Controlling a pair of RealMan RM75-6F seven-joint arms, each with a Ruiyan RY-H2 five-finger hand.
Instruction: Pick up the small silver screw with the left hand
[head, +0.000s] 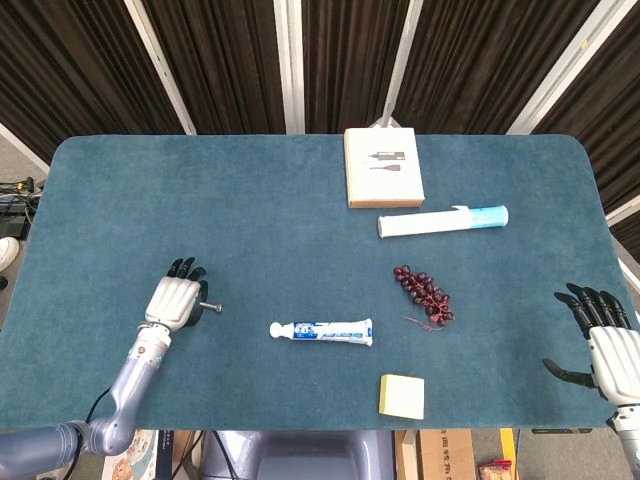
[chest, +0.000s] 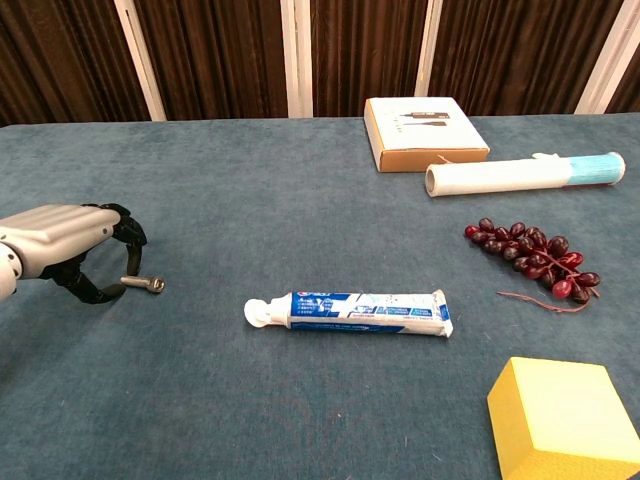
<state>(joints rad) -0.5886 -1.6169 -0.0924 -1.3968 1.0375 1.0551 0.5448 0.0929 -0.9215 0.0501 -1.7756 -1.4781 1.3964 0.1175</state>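
- Down at the near left of the blue felt-covered table (head: 260, 220), the silver left hand (head: 172, 300) has its dark fingers curled over, and the small silver screw (head: 212, 307) sticks out from it toward the centre of the table.
- From the chest view the left hand (chest: 62, 245) appears side-on: the small silver screw (chest: 145, 285) is pinched between the thumb tip and a curled finger (chest: 132, 236), lying level with its head pointing away from the palm; whether it is just clear of the cloth or touching it cannot be told.
- Only the head view shows the right hand (head: 604, 345), at the near right edge of the table, fingers spread apart and holding nothing.
- Near the middle front lies a white and blue toothpaste tube (head: 322, 331), its cap end toward the left hand; well apart from the screw.
- A yellow sponge block (head: 402, 396) sits at the front edge, right of the tube; the chest view cuts off part of it at the frame corner.
- A bunch of dark red grapes (head: 424, 295) lies right of centre.
- Further back lies a white cylinder with a light blue end (head: 443, 221), and just behind it a flat white and tan box (head: 383, 167).
- Dark pleated curtains with pale uprights (head: 290, 60) stand behind the table.
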